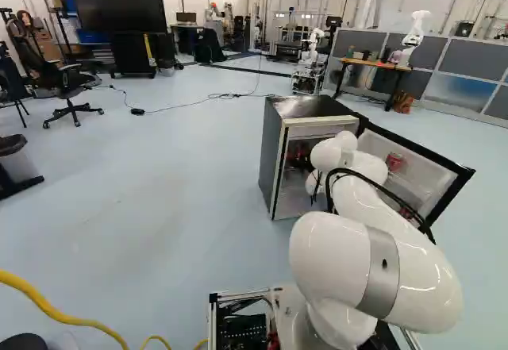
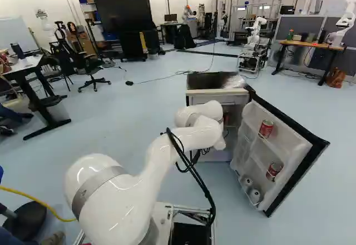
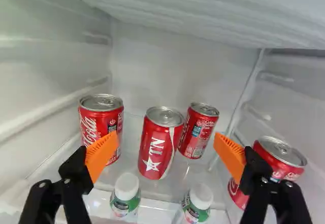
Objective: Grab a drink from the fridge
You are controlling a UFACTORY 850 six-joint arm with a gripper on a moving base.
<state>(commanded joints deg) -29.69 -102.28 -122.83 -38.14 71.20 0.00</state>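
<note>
The gripper (image 2: 204, 151) reaches into the open fridge (image 1: 274, 159), its fingertips hidden in the base views. In the wrist view the gripper (image 3: 165, 155) stands open, with nothing held. Between its fingers and farther in is a red can (image 3: 156, 150); another red can (image 3: 198, 131) stands close behind it. One more can (image 3: 101, 112) is partly covered by one orange pad (image 3: 102, 155). Beyond the other pad (image 3: 230, 157), a can (image 3: 277, 158) stands near the side wall. Two white-capped bottles (image 3: 126, 189) (image 3: 199, 201) are nearer the gripper, below the cans.
The fridge door (image 2: 318, 155) hangs open to the arm's right, with cans (image 2: 266, 128) in its racks. White fridge walls (image 3: 35, 76) flank the gripper, and a frosty surface (image 3: 203, 10) lies overhead. Another robot (image 1: 414, 32) stands on a far table.
</note>
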